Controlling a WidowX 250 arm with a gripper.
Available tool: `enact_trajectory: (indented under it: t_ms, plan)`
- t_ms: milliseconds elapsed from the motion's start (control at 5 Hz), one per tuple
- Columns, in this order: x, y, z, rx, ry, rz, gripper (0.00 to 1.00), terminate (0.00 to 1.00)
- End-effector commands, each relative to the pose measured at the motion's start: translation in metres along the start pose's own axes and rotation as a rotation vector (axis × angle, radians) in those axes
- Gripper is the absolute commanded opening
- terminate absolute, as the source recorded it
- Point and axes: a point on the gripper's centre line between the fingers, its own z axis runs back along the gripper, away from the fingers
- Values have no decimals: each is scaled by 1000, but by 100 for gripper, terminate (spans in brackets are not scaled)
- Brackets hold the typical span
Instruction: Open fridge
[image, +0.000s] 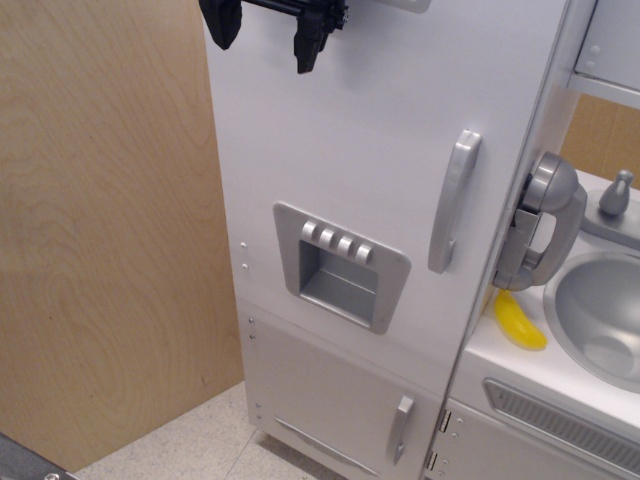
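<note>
The tall white toy fridge (370, 130) fills the middle of the view. Its large upper door is closed. It carries a long silver bar handle (453, 200) on its right side and a grey dispenser recess (340, 265) with a row of buttons. My gripper (268, 30) is black, at the top left, in front of the upper door's top left part. Its two fingers hang apart, open and empty. It is far up and left of the handle. The smaller lower door (330, 395) with a short handle (401, 428) is also closed.
A plywood wall (100, 230) stands left of the fridge. To the right is a white sink cabinet (520, 400) with a grey basin (600, 305), a grey vent, a faucet knob (616, 192), a yellow banana (520, 320) and a silver toy phone (545, 220).
</note>
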Motion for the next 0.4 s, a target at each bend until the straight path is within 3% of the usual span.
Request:
enact_trajectory:
  t_ms: [0,200]
  plan:
    - [0,0,0,0,0,0,100,0]
    - [-14,-31,3,-53,9,-99,100,0]
